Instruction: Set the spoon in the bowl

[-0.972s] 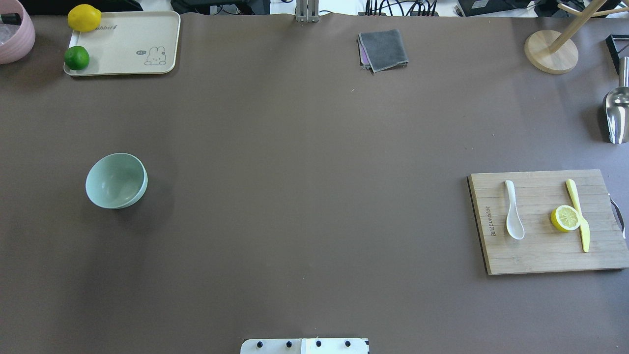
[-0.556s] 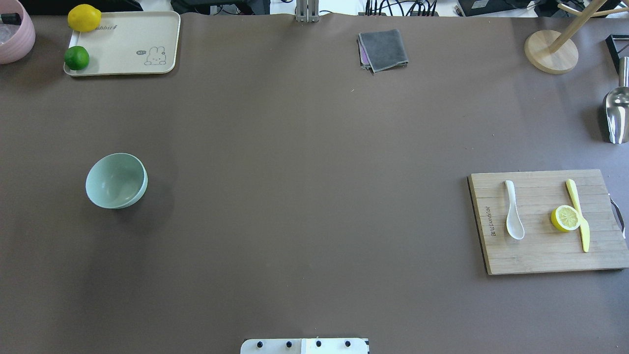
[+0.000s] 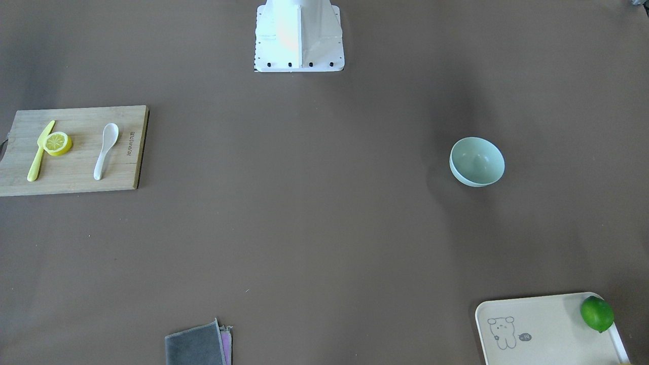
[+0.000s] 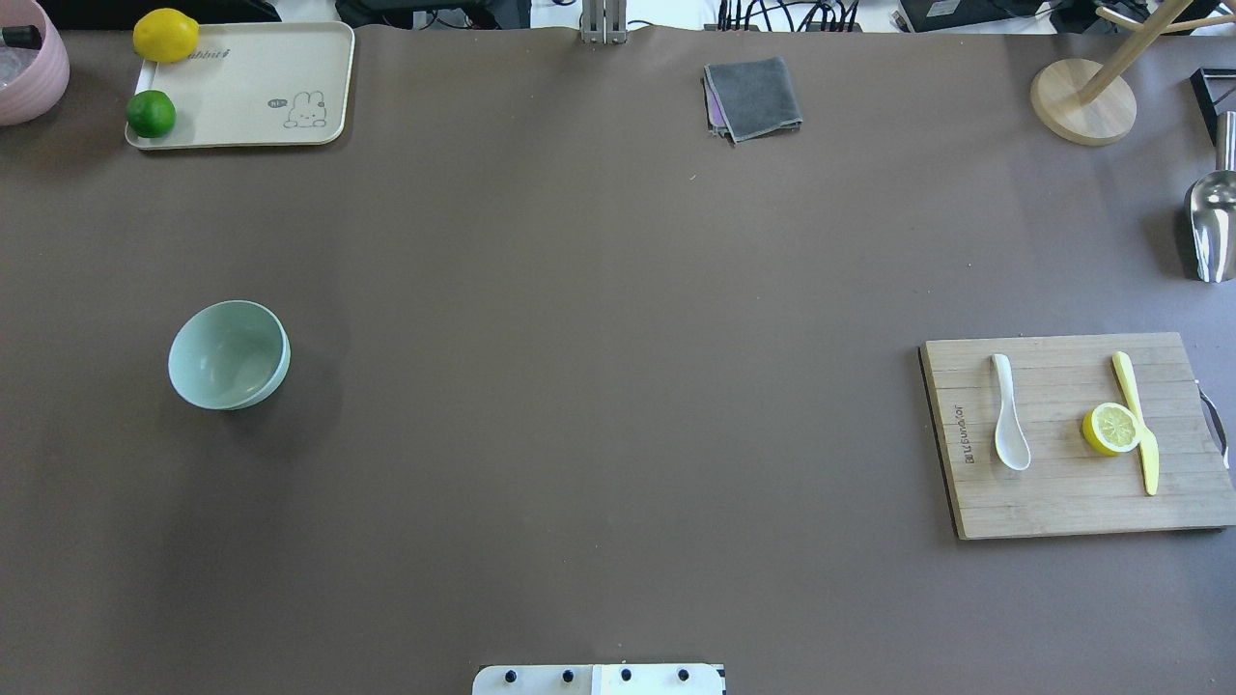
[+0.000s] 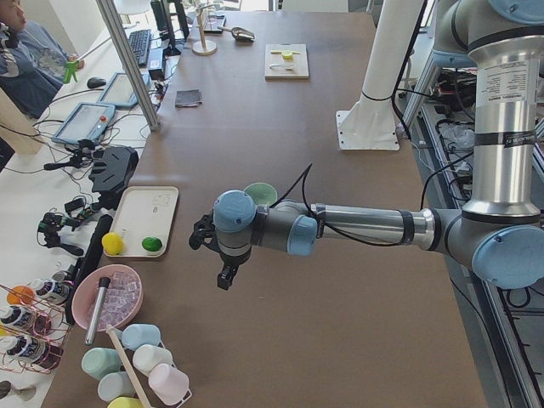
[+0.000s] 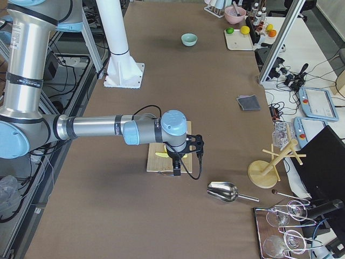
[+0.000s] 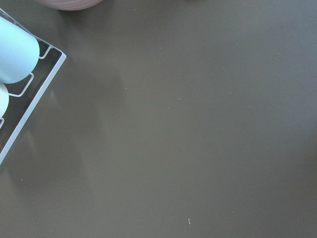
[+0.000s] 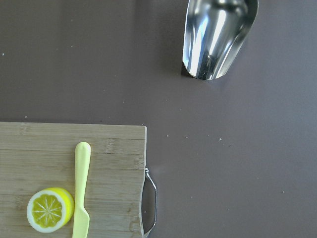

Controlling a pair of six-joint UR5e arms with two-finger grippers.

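The white spoon [image 4: 1009,415] lies on a wooden cutting board [image 4: 1062,502] at the right of the table, scoop towards the robot; it also shows in the front view [image 3: 105,149]. The mint-green bowl [image 4: 227,355] stands empty on the left side, far from the spoon, and shows in the front view too [image 3: 476,161]. My left gripper [image 5: 223,274] hangs over the table's left end, beyond the bowl. My right gripper [image 6: 177,168] hangs over the board's outer edge. Both show only in the side views, so I cannot tell whether they are open or shut.
A yellow-green knife [image 4: 1137,425] and a lemon half [image 4: 1110,429] lie on the board right of the spoon. A metal scoop [image 4: 1212,227] and a wooden stand [image 4: 1081,101] are at the far right. A grey cloth [image 4: 753,97] and a cream tray [image 4: 241,97] sit at the far edge.
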